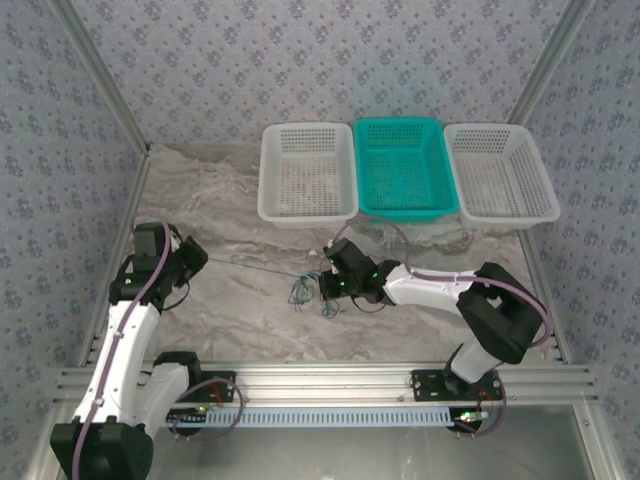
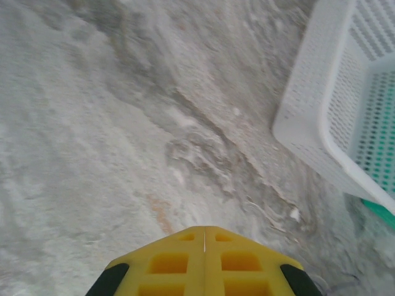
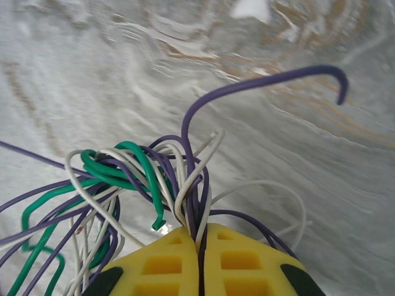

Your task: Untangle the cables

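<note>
The cables point(image 3: 133, 176) are a knot of thin purple, white and green wires, and they bunch right at my right gripper's point(image 3: 199, 229) tips. Its yellow fingers point(image 3: 247, 259) are shut on several strands. From above, the tangle point(image 1: 300, 291) lies mid-table, just left of the right gripper point(image 1: 326, 284). One thin dark wire point(image 1: 250, 268) runs straight and taut from the knot to my left gripper point(image 1: 203, 259). In the left wrist view, the left gripper point(image 2: 205, 231) has its jaws pressed together, and the wire itself is hard to make out between them.
Three baskets stand in a row at the back: white point(image 1: 272, 205), teal point(image 1: 402, 213) and white point(image 1: 500, 221). The white basket's corner point(image 2: 308, 142) is close on the right in the left wrist view. A marbled cloth point(image 1: 230, 200) covers the table.
</note>
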Controlling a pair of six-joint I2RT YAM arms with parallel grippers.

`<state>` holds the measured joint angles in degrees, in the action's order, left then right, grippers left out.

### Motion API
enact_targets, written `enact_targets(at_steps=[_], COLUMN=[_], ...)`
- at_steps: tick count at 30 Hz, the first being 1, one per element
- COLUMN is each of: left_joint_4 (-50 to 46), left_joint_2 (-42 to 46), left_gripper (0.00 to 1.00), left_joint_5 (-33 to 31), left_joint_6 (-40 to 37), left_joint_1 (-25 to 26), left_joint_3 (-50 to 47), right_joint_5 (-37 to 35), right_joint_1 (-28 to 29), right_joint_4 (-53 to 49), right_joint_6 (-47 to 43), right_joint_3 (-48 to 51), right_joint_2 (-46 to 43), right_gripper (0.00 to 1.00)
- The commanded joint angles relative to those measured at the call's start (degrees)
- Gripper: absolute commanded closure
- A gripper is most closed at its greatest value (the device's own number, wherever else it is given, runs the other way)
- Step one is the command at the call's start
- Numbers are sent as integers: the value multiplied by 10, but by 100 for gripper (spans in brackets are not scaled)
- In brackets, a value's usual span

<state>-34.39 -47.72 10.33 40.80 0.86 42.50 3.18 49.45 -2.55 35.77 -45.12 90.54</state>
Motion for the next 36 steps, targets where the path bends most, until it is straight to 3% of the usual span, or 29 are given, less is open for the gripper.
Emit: enact_targets(at_steps=[1, 6, 10, 14, 20, 24, 28, 32, 33, 36], left_joint_4=[95, 90, 97, 132, 139, 155, 159, 154, 154, 155], left_joint_2=[-8, -23, -24, -47, -84, -91, -93, -103, -106, -111], left_gripper=[100, 100, 100, 100, 100, 100, 100, 100, 100, 100], left_joint_5=[32, 21, 26, 58, 15, 27, 28, 24, 22, 13], left_joint_6=[-27, -42, -50, -57, -65, -64, -67, -74, -73, -71], left_joint_1=[-13, -4, 4, 50, 135, 162, 176, 179, 180, 182], left_joint_3=[-16, -33, -33, -29, -7, 11, 36, 52, 53, 53], right_joint_5=[-49, -69, -76, -86, -83, -44, -91, -110, -110, -108], right_joint_1=[-13, -13, -13, 19, 57, 58, 56, 55, 55, 55], right_joint_4=[-115, -125, -117, -92, 2, 87, 168, 233, 235, 225], right_joint_6=[23, 27, 10, -96, -220, -280, -333, -367, -371, -367], right_joint_3=[28, 47, 54, 23, -23, -55, -90, -111, -115, -123], right_joint_2=[22, -17, -82, -136, -126, -80, 3, 74, 87, 100], right_gripper=[88, 62, 58, 45, 13, 11, 14, 30, 37, 90])
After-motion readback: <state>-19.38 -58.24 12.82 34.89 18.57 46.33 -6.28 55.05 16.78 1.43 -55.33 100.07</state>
